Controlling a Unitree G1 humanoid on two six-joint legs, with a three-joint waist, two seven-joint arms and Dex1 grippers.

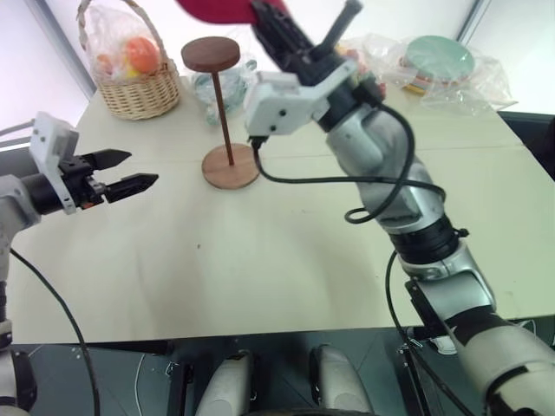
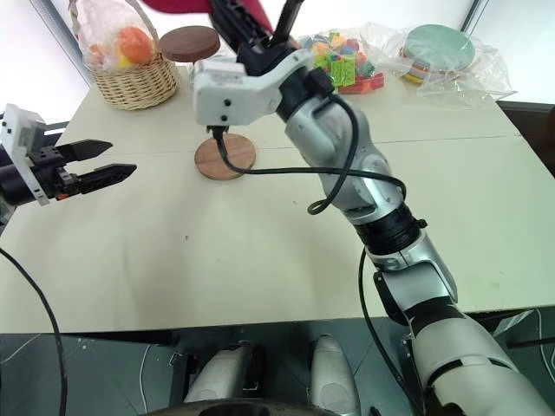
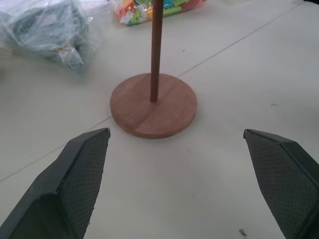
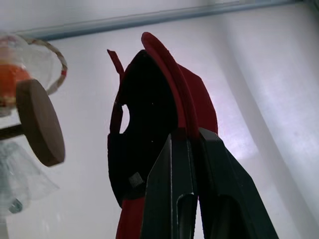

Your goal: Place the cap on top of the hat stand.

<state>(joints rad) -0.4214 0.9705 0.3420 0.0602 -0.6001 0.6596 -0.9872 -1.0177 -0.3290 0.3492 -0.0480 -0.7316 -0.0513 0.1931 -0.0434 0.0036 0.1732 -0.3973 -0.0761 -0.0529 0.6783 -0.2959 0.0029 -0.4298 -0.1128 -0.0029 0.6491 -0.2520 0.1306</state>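
The dark red cap (image 4: 199, 94) hangs in the air above the table's far side, and my right gripper (image 4: 188, 135) is shut on its edge. The cap (image 1: 221, 9) is held high, just right of the hat stand's round disc top (image 1: 211, 54) and slightly above it, apart from it. A thin rod runs from the disc down to the hat stand's round base (image 1: 231, 165) on the table. My left gripper (image 1: 144, 168) hovers open and empty to the left of the base (image 3: 153, 104), pointing at it.
A wicker basket (image 1: 134, 65) with bagged fruit stands at the back left. A bag of coloured blocks (image 2: 342, 56) and wrapped green plates (image 1: 440, 56) lie at the back right. A clear bag (image 3: 45, 25) sits just behind the stand.
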